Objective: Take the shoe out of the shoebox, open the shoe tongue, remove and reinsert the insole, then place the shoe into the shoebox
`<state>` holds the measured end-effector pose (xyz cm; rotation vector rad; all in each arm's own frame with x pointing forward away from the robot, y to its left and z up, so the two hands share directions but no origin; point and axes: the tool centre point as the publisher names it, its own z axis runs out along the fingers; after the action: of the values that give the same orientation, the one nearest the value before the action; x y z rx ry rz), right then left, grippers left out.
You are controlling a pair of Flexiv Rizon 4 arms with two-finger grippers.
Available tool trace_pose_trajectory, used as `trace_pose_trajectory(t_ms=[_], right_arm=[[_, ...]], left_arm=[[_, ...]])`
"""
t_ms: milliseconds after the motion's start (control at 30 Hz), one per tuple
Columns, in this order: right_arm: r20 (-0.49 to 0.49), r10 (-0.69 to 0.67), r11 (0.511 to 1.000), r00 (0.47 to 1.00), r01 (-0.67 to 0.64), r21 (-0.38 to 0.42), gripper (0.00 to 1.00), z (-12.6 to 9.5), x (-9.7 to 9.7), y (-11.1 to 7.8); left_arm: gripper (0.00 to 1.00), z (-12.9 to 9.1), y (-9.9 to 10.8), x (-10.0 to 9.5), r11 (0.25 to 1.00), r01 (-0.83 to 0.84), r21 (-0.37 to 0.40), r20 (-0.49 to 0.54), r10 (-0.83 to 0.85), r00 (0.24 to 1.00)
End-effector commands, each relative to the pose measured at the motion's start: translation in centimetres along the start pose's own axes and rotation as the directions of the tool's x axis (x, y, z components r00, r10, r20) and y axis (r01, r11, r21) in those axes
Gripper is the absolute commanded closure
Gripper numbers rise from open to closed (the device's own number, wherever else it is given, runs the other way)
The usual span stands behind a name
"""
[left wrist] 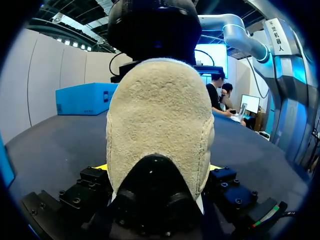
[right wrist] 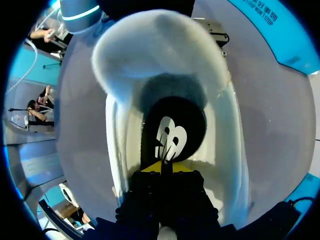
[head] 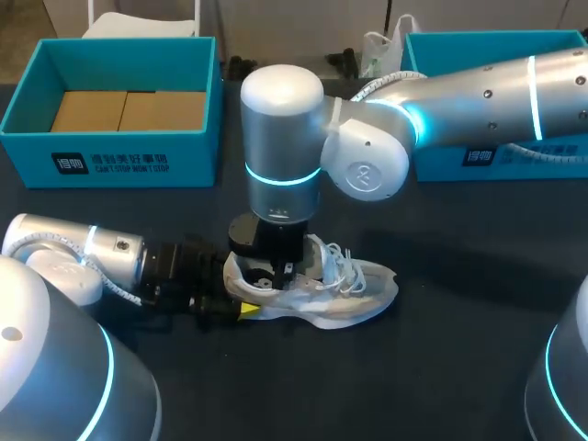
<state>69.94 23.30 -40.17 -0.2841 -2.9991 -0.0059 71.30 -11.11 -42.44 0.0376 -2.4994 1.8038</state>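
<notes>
Where the dark table [head: 459, 367] carries a white shoe [head: 354, 299] at its middle, we see a teal shoebox [head: 129, 156] well beyond the shoe's heel and a second shoebox [head: 441, 163] beyond its toe. Our left gripper [head: 244, 308] clamps the shoe's heel from both sides. Our right gripper [right wrist: 162, 167] reaches down into the shoe's opening, tips together at the black insole [right wrist: 172, 130]. Whether they pinch it, we cannot tell.

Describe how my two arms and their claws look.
Both arms are smooth silver tubes with rounded joints and glowing cyan light rings. The left arm carries a coiled white cable; the right arm has one too, plus a round emblem on a joint cap. The left claw and right claw are black and boxy with yellow tips.
</notes>
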Motion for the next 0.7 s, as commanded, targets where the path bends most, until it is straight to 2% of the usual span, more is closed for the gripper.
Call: trace_pose_trajectory(t_ms=[33, 333, 700], right_arm=[[0.038, 0.006, 1.0, 0.999, -0.006, -0.008, 1.0, -2.3, 0.8, -1.9], [0.077, -0.023, 1.0, 0.997, 0.024, -0.015, 1.0, -5.0, 0.1, -1.9], [0.101, -0.097, 0.994, 0.99, 0.101, -0.044, 1.0, -7.4, -0.9, -0.2]], left_arm=[[1.0, 0.1, 0.4, -0.2, 1.0, 0.001, -0.001, 0.002, -0.001, 1.0], [1.0, 0.1, 0.4, -0.2, 1.0, 0.001, -0.001, 0.002, -0.001, 1.0], [1.0, 0.1, 0.4, -0.2, 1.0, 0.001, -0.001, 0.002, -0.001, 1.0]])
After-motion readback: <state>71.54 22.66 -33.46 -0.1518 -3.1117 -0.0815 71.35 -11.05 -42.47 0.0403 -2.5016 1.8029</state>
